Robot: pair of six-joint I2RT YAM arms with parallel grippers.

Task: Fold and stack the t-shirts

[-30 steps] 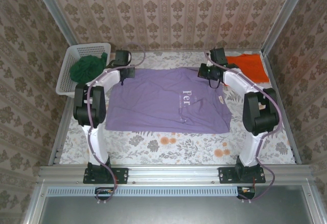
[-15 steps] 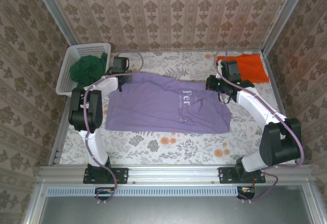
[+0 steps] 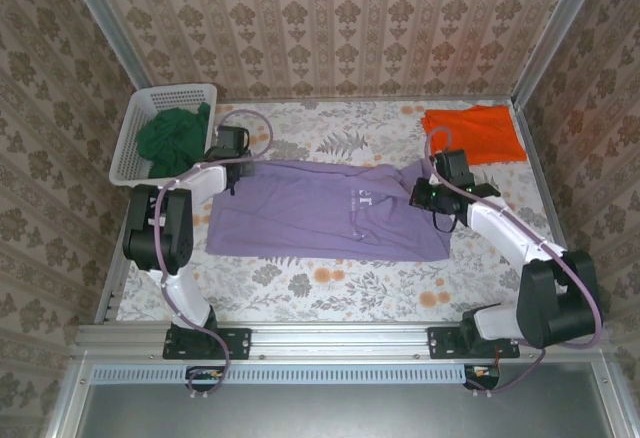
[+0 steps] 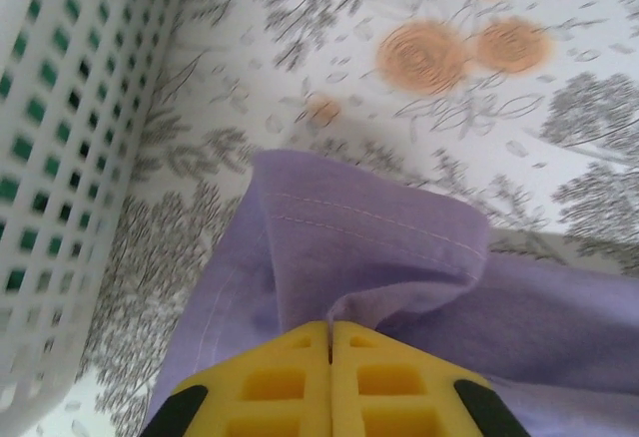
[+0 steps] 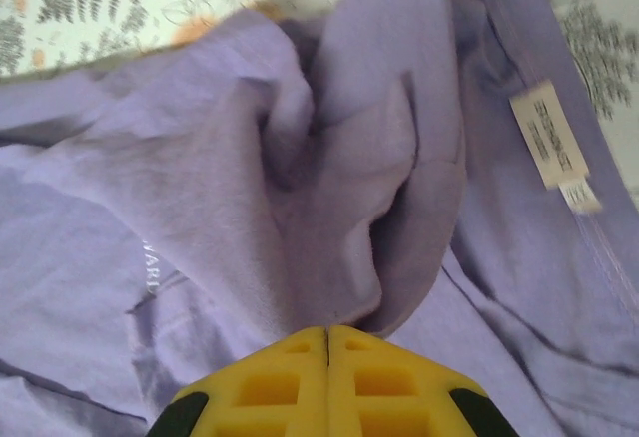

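Drawn nearer since the earlier frames, the far edge of the lilac t-shirt (image 3: 320, 223) now lies closer to the arm bases. Both arms have come back with it, and the garment's outline is shallower front to back. Item, lilac t-shirt: spread across the middle of the worktop (image 3: 340, 283) between the two arms, near edge flat, far edge gathered up at both corners. The white chest lettering (image 3: 364, 199) is partly covered by the turned-over cloth. Left pincer (image 3: 236, 168): at the far left corner of the garment. In the left wrist view its yellow fingers (image 4: 290, 377) meet with no gap, clenched on a stitched hem fold that stands up above the floral cloth. Right pincer (image 3: 425, 196): at the far right corner. In the right wrist view its yellow fingers (image 5: 379, 382) are likewise pressed together, grasping a bunched pleat of lilac cloth, with a white sewn-in label (image 5: 547, 136) on the neck band to the right. Item, orange t-shirt (image 3: 475, 133): lying flat at the far right corner of the worktop, apart from the lilac one. Item, green t-shirt (image 3: 172, 136): heaped inside the white lattice basket (image 3: 170, 91) at the far left corner. The basket wall stands just beside the left pincer in the left wrist view.
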